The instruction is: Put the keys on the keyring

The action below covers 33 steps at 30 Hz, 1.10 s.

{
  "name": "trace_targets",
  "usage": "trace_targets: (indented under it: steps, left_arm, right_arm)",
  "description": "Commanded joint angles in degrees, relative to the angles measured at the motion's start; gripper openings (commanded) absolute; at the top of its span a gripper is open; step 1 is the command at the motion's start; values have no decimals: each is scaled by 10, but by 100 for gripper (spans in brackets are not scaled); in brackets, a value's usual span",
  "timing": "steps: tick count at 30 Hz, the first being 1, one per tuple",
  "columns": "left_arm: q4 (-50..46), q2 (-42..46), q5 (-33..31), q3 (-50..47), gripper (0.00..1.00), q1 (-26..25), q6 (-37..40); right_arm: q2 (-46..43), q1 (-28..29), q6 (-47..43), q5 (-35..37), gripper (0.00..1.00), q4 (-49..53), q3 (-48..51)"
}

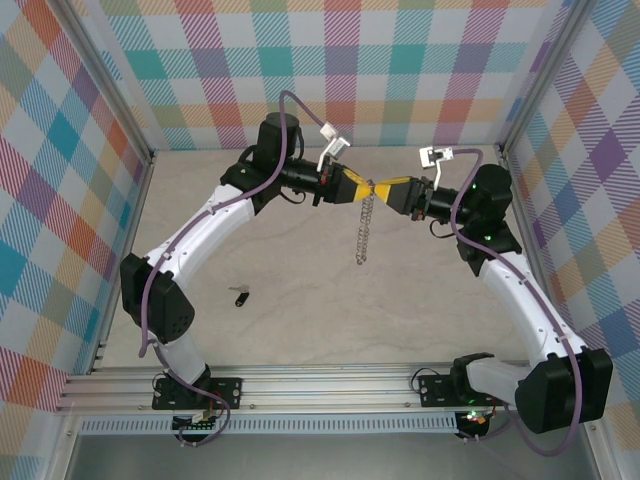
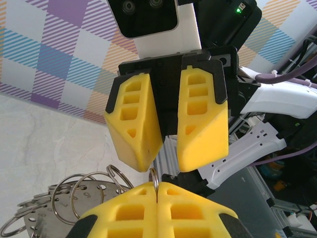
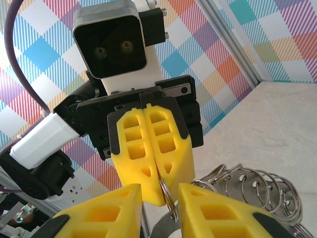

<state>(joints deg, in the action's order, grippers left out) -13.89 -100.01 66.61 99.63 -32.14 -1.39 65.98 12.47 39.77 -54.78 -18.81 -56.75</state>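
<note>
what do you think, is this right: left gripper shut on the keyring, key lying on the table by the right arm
The top external view shows the key lying on the table by the left arm, not the right. The left gripper is shut on the keyring.

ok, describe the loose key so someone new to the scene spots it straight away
Start on the pale table, at the left arm's big dark elbow near its left edge. Just right of that elbow lies the key, alone. It is tiny and dark; the chain of rings is silvery and hangs mid-air where the arms meet.
</note>
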Motion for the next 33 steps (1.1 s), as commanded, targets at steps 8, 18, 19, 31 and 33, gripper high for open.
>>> trace_targets:
  steps: [8,18,19,31,33]
  left_arm:
    - [0,-4,15,33,0,-3,9]
    - [4,-5,0,35,0,-4,-5]
    - [10,-4,-12,33,0,-5,-13]
    - [218,96,-238,-110,41,29,-225]
    - [225,103,-246,-122,42,30,-236]
  right_arm:
    - [8,9,-18,-19,20,-6,-2]
    - [10,10,-18,4,0,-13,-6]
    - [8,11,-22,11,0,-11,-6]
    - [-18,8,-20,71,0,-59,22]
    - [-20,8,-9,77,0,-81,27]
